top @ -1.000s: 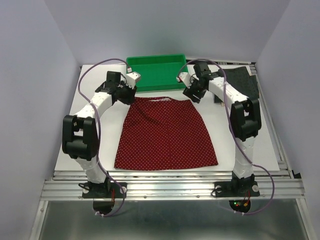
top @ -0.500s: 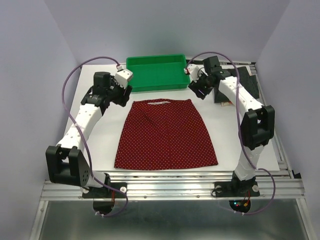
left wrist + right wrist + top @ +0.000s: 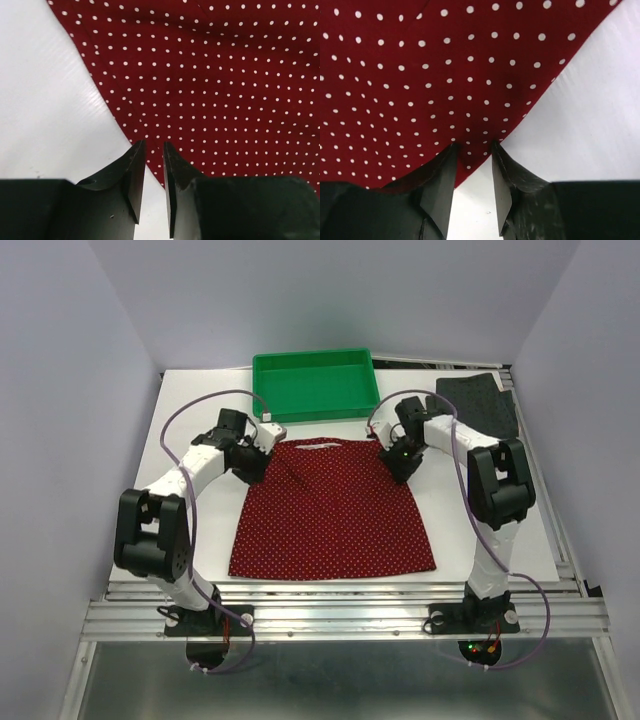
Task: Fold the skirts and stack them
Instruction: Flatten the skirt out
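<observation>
Both arms have come down from beside the tray (image 3: 318,412) to the red skirt's top corners; the skirt itself lies where it lay. You have two skirts in view. One red skirt (image 3: 330,510), white-dotted, is spread flat mid-table (image 3: 190,380), with a pale strip at its waistband too small to read. One grey skirt (image 3: 480,405) lies at the far right corner. There is one green tray. The left gripper (image 3: 255,462) sits at the red skirt's left edge, the right gripper (image 3: 398,465) at its right edge. Each has its fingers (image 3: 132,170) a narrow slit apart with the cloth edge at the tips, not clamped.
</observation>
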`<state>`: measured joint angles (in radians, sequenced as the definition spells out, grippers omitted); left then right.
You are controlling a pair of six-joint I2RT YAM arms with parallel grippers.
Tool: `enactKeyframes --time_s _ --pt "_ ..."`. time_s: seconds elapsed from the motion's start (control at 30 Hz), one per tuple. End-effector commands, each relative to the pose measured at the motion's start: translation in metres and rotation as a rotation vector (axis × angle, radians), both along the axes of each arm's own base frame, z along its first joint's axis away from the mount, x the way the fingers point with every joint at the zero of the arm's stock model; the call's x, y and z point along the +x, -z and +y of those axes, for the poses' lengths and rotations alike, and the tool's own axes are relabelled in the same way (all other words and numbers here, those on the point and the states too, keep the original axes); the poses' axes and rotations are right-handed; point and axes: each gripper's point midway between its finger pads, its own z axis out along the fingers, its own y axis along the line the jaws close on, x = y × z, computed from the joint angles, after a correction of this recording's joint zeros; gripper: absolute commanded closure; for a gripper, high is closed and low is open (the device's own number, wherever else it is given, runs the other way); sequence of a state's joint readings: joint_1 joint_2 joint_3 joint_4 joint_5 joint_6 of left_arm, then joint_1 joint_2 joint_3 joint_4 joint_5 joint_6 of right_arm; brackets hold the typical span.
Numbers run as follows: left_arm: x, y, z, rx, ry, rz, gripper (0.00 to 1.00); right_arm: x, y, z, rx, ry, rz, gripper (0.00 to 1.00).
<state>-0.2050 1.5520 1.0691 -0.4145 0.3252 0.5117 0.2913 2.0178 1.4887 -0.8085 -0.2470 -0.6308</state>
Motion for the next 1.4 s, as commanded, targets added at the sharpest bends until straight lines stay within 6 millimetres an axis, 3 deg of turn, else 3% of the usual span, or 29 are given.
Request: enactKeyframes --time_s 0.0,0.17,0.3,0.4,0.53,0.57,0.6,0.63,0.67,0.7,0.77,0.8,0.9,0.93,1.0,1.13,1.27,1.37 --pt "0.006 0.006 -0.017 0.001 0.046 0.028 0.69 -0.023 0.017 -0.005 -0.035 -0.002 0.071 0.61" --pt "0.021 0.043 -0.028 0.000 0.017 0.117 0.79 -0.060 0.023 -0.005 -0.035 -0.027 0.139 0.62" --pt "0.055 0.064 -0.036 0.019 -0.004 0.136 0.85 -0.094 0.016 0.003 -0.006 -0.056 0.210 0.62" --pt "0.088 0.065 -0.048 0.018 -0.008 0.122 0.87 -0.121 0.004 0.025 0.066 -0.100 0.276 0.62" --pt "0.135 0.052 -0.074 -0.002 0.011 0.060 0.87 -0.160 -0.014 0.060 0.167 -0.201 0.373 0.61" --pt "0.139 0.049 -0.086 0.005 0.037 0.054 0.87 -0.165 -0.025 0.074 0.233 -0.226 0.388 0.60" --pt "0.159 0.036 -0.097 -0.005 0.045 0.007 0.87 -0.170 -0.036 0.082 0.271 -0.235 0.406 0.59" --pt "0.161 0.029 -0.103 -0.015 0.057 0.009 0.86 -0.172 -0.048 0.094 0.336 -0.211 0.434 0.58" --pt "0.164 0.020 -0.112 -0.052 0.067 0.005 0.86 -0.157 -0.065 0.104 0.369 -0.216 0.387 0.57" --pt "0.173 0.000 -0.118 -0.079 0.069 -0.032 0.85 -0.144 -0.075 0.105 0.389 -0.198 0.357 0.57" --pt "0.173 -0.019 -0.119 -0.102 0.062 -0.058 0.81 -0.116 -0.096 0.107 0.438 -0.138 0.298 0.55" --pt "0.166 -0.035 -0.116 -0.108 0.060 -0.080 0.77 -0.086 -0.115 0.099 0.479 -0.088 0.222 0.55" --pt "0.150 -0.058 -0.107 -0.122 0.055 -0.127 0.71 -0.033 -0.130 0.080 0.492 0.014 0.094 0.52" --pt "0.133 -0.067 -0.099 -0.123 0.052 -0.130 0.68 -0.014 -0.134 0.074 0.477 0.031 0.033 0.52" --pt "0.109 -0.071 -0.091 -0.117 0.048 -0.121 0.65 0.018 -0.118 0.059 0.380 0.082 -0.060 0.52" --pt "0.076 -0.051 -0.074 -0.091 0.015 -0.056 0.63 0.047 -0.084 0.049 0.281 0.129 -0.083 0.53" --pt "0.054 -0.025 -0.053 -0.064 -0.024 0.010 0.61 0.056 -0.047 0.045 0.235 0.156 -0.057 0.54" --pt "0.042 -0.005 -0.040 -0.062 -0.052 0.070 0.60 0.049 -0.027 0.039 0.199 0.160 -0.028 0.54"
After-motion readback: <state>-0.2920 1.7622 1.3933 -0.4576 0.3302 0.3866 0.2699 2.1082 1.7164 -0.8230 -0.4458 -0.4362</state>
